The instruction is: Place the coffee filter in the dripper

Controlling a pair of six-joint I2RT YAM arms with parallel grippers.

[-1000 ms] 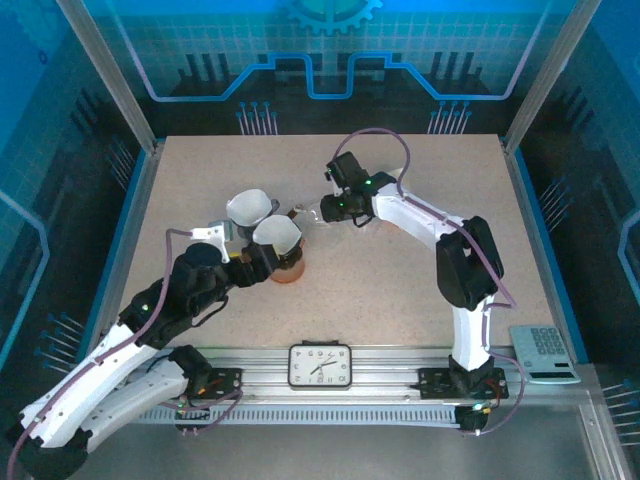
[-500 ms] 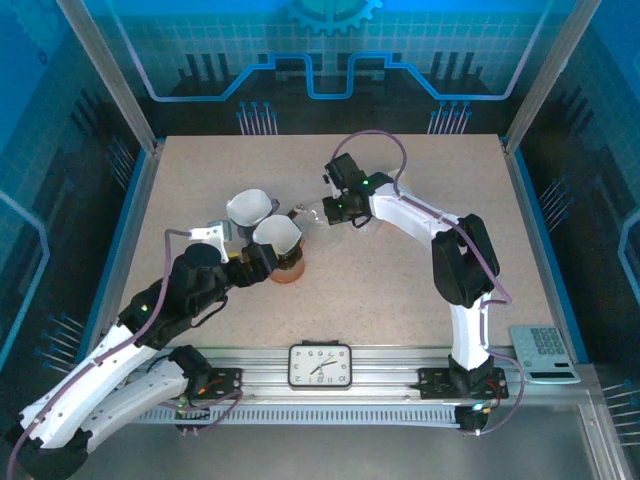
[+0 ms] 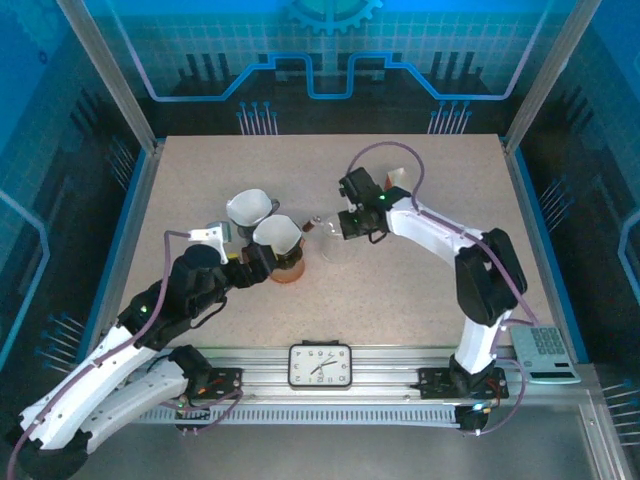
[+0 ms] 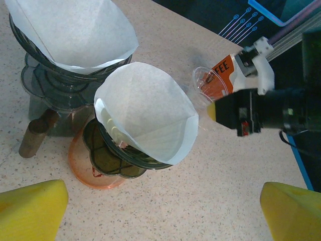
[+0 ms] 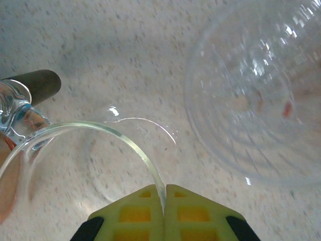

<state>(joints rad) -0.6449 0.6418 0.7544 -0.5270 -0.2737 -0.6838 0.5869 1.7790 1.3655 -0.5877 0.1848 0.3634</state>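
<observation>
Beige table (image 3: 400, 300), blue bkgd (image 3: 200, 40) (glowing)

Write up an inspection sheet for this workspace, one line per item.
Surface: speckled beige table, no spills seen.
Job's things: white coffee filter sits in the dripper on its orange base; a second filter sits in the dark dripper behind it.
Clutter: clear vessel and an orange coffee bag, off to the side of the drippers.
Grippers: left tool open, near the front dripper; right tool shut on the clear vessel's rim.
Cables: purple cable loops beside the right tool.
Surroundings: clock at the near edge, calculator at the right, blue patterned walls.
</observation>
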